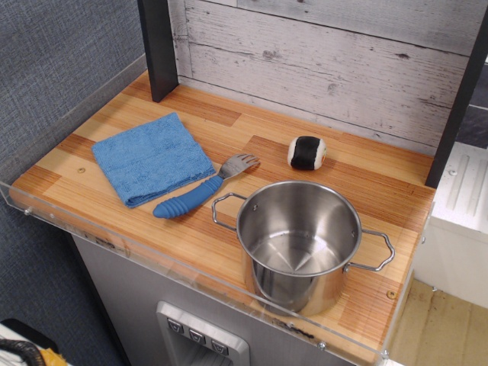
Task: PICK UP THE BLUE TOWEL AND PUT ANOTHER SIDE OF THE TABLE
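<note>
Blue towel [152, 158] is seen lying flat and folded on the left part of the table [366, 183], untouched, so the task is judged to be at its very start — no gripper is in view, and its finger state cannot be told. Reaching down and pinching the cloth is called for next, clear of the spork [200, 188] lying just beside it. No writing or brand can be read on the steel pot [299, 242], the spork or the small black-and-white ball [306, 152].

One blue towel [152, 158], one spork [200, 188], one steel pot [300, 244] — one black-and-white ball [306, 152].
</note>
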Robot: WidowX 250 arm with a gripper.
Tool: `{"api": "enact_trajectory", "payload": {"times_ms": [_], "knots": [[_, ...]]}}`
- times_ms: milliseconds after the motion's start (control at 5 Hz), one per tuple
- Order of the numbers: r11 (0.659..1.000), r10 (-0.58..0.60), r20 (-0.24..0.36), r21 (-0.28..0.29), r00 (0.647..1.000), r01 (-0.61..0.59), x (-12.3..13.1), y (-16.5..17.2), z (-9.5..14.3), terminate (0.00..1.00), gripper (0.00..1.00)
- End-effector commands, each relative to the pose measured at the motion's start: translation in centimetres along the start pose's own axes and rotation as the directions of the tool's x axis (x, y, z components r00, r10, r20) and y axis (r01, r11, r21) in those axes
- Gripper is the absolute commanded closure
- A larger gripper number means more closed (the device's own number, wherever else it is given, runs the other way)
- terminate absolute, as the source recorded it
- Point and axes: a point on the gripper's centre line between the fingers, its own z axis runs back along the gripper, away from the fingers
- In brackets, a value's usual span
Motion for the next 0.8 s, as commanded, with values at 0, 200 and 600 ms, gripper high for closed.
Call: {"api": "enact_trajectory", "payload": {"times_ms": [0, 200, 600], "knots": [[0.994, 0.109, 0.010, 0.028, 0.994, -0.109, -1.9, 6.5, -0.9, 0.00, 0.00], [0.982, 0.189, 0.066, 0.012, 0.980, -0.190, -3.7, 9.7, -2.9, 0.00, 0.00], [0.976, 0.218, 0.046, 0.000, 0.975, -0.218, -4.1, 12.3, -8.3, 0.00, 0.00]]}}
